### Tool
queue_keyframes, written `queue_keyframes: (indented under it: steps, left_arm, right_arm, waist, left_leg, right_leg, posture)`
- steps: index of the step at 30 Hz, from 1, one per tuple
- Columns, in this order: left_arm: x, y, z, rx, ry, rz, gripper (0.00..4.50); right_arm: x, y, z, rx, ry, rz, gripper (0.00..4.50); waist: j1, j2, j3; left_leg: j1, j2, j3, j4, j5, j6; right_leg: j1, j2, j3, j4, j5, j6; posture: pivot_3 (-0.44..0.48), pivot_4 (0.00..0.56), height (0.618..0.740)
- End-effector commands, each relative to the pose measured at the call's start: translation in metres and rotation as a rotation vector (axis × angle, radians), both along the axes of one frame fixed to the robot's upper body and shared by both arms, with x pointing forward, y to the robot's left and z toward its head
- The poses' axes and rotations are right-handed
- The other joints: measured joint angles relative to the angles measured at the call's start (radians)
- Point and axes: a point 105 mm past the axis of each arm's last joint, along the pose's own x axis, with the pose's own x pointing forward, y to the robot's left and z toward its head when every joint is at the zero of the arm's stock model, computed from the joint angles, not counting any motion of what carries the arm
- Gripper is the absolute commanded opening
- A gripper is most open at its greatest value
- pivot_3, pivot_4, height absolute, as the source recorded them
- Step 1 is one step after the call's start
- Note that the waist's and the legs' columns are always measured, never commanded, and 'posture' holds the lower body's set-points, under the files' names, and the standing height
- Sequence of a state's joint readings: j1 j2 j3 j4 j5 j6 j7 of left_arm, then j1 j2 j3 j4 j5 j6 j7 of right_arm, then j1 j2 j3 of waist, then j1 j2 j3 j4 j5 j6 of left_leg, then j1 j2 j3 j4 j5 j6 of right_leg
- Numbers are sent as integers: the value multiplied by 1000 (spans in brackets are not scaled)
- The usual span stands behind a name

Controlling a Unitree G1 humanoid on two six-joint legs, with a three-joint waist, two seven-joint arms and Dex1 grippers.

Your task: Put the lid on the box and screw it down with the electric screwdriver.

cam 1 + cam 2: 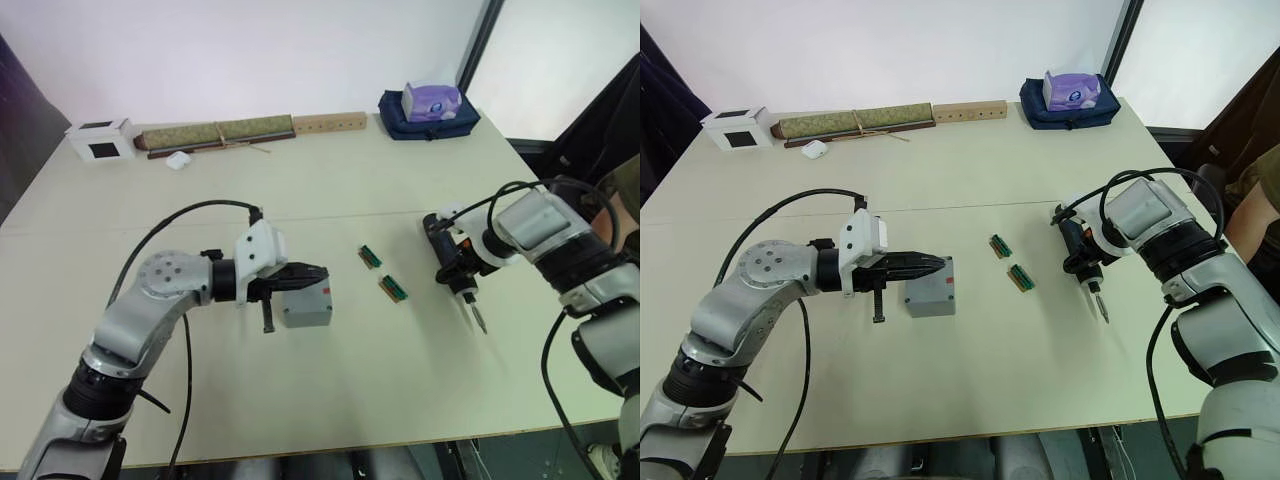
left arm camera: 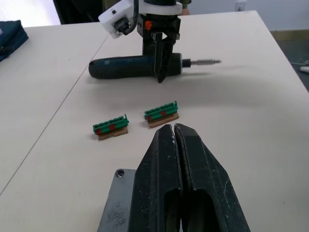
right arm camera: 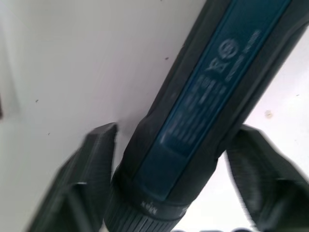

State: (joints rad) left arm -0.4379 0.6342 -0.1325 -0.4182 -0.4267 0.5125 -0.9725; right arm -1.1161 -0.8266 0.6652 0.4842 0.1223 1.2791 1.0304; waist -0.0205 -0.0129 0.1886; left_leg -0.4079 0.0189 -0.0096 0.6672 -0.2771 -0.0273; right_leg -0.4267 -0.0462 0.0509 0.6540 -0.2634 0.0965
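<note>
On the table: we see the grey box (image 1: 306, 307) near the middle of the cream table (image 1: 330, 400), the lid (image 2: 118, 203) sitting on top of it.
Left gripper: our left gripper (image 1: 313, 274) lies over the lid with its two black fingers (image 2: 166, 183) pressed together, nothing between them; whether they touch the lid we cannot tell.
Lid: a corner screw hole (image 2: 120, 173) shows just beside the fingers in the left wrist view.
Right gripper: our right gripper (image 1: 458, 270) straddles the electric screwdriver (image 1: 450, 268), one finger (image 3: 79, 179) on each side of the dark barrel, with gaps showing in the right wrist view; we read it as spread around the tool, not pinching it.
Screwdriver: well to the right of the box, its thin metal bit (image 1: 478, 318) pointing toward the near edge.
Between them: two small green circuit boards (image 1: 383, 273) lie side by side, apart from both box and tool.
Far edge: a white cube (image 1: 100, 138), a long rolled mat (image 1: 215, 133), a wooden block (image 1: 329, 123) and a dark blue pouch (image 1: 428, 120).
</note>
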Motion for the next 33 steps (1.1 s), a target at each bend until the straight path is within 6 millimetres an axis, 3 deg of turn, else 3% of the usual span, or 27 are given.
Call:
queue_keyframes:
  steps: [1, 4, 9, 12, 13, 15, 17, 22, 26, 33]
  left_arm:
    - [-3, 0, 11, -10, -48, -10, 0]
    - [-1, 2, 11, -5, -47, -6, 0]
    - [6, 11, 4, 42, -41, 14, 0]
    - [9, 16, -2, 74, -25, 10, 0]
    - [11, 21, -5, 88, -17, 11, 0]
    - [15, 22, -11, 112, -1, 16, 0]
    - [16, 22, -15, 116, 21, 4, 0]
    - [26, 26, -31, 146, 64, -10, 0]
    - [32, 28, -40, 160, 86, -21, 0]
    - [36, 27, -53, 169, 127, -24, 0]
  right_arm:
    - [4, 6, 11, 22, -30, 18, 1876]
    - [8, 7, 22, 38, -66, 11, 1876]
    - [14, 21, 58, 58, -232, 110, 1876]
    - [10, 58, 87, 218, -376, 231, 1876]
    - [7, 80, 100, 287, -486, 311, 1876]
    - [-7, 117, 139, 497, -773, 464, 1876]
    - [-28, 133, 154, 646, -934, 553, 1876]
    - [-45, 153, 157, 868, -1089, 520, 1876]
    - [-56, 162, 154, 938, -1171, 535, 1876]
    - [-69, 179, 120, 1020, -1257, 526, 1876]
  waist:
    - [0, 0, 0]
    - [-1, 0, 0]
    - [0, 2, 1]
    - [-1, 2, 1]
    - [-2, 2, 1]
    - [-2, 1, 1]
    - [-1, 2, 1]
    - [14, 0, 0]
    - [7, 0, 0]
    - [-1, 1, -1]
  left_leg:
    - [0, 0, 0, 0, 0, 0]
    - [0, 0, 0, 0, 0, 0]
    - [0, 0, 0, 0, 0, 0]
    - [-1, 0, 0, -1, 0, 0]
    - [-1, 0, 0, -1, 0, 0]
    - [-1, 1, 1, -1, 0, 0]
    - [-1, 2, 0, -2, 0, 0]
    - [-2, -1, -1, 0, 0, -1]
    - [-2, -4, 0, 2, 1, -1]
    - [0, -1, -1, 0, 1, -1]
  right_leg:
    - [0, 0, 0, 0, 0, 0]
    - [0, 0, 0, 0, 0, 0]
    - [-1, 0, 0, 0, 0, 0]
    - [-2, 0, 0, 0, 0, 0]
    - [-2, 0, 0, 0, 0, 0]
    - [-2, 1, 0, 0, 0, 0]
    - [-2, 2, 0, 1, 0, 0]
    - [0, -2, -1, 1, 0, 0]
    - [2, -4, 0, -2, 2, 4]
    - [2, 0, 0, -1, 2, 4]
  posture:
    - [0, 150, 740]
    - [0, 150, 740]
    - [0, 150, 740]
    - [0, 150, 740]
    - [0, 150, 740]
    - [0, 150, 740]
    - [0, 150, 740]
    - [0, 150, 740]
    - [0, 150, 740]
    - [0, 150, 740]
